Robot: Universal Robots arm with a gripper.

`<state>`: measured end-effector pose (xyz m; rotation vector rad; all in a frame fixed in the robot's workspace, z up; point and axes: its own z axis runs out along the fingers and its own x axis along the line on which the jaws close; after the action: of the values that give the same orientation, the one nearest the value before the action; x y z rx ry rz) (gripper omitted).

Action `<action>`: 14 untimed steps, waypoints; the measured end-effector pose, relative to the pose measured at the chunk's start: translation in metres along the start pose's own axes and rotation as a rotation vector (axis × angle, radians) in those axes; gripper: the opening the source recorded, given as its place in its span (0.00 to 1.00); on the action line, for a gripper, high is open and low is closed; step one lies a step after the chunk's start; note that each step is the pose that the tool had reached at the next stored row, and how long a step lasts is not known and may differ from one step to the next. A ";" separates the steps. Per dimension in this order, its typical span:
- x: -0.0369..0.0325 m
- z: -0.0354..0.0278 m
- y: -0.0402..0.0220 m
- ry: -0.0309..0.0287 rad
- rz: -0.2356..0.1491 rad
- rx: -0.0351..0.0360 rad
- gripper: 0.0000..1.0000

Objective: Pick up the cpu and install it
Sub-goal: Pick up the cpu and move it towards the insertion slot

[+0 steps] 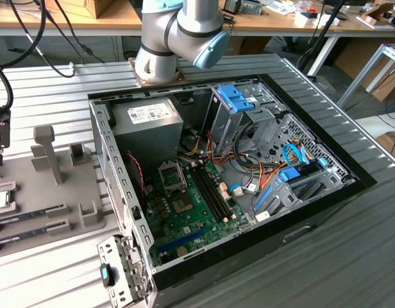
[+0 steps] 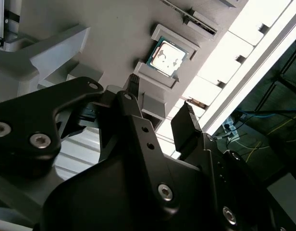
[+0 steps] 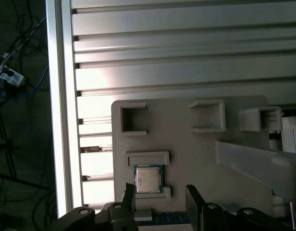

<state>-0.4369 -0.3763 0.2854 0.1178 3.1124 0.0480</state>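
Pickup approach: gripper (image 3: 161,204) open, empty, hovering just short of cpu (image 3: 148,179), nested in grey tray (image 1: 31,186) at the exterior view's left. Grasp needs centring.

Wooden benches (image 1: 108,23) (cluttered) stand behind the ribbed metal table (image 1: 50,90).

cpu (image 3: 148,179): silvery square, green edge, lying flat in grey holder (image 3: 186,144).

The cpu (image 3: 147,179) is showing a silvery metal top with a green board rim; the tray (image 3: 186,144) is looking smooth, matt grey plastic; the table (image 3: 186,48) is gleaming as ribbed bare metal; the gripper (image 3: 161,192) is looking matt black.
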 end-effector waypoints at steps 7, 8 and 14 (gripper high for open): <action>0.0003 0.0058 -0.0002 0.0001 0.000 0.0000 0.54; 0.0003 0.0063 -0.0002 0.0001 0.000 0.0000 0.54; 0.0004 0.0086 -0.0003 0.0001 0.000 0.0001 0.54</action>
<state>-0.4371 -0.3763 0.2767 0.1177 3.1125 0.0479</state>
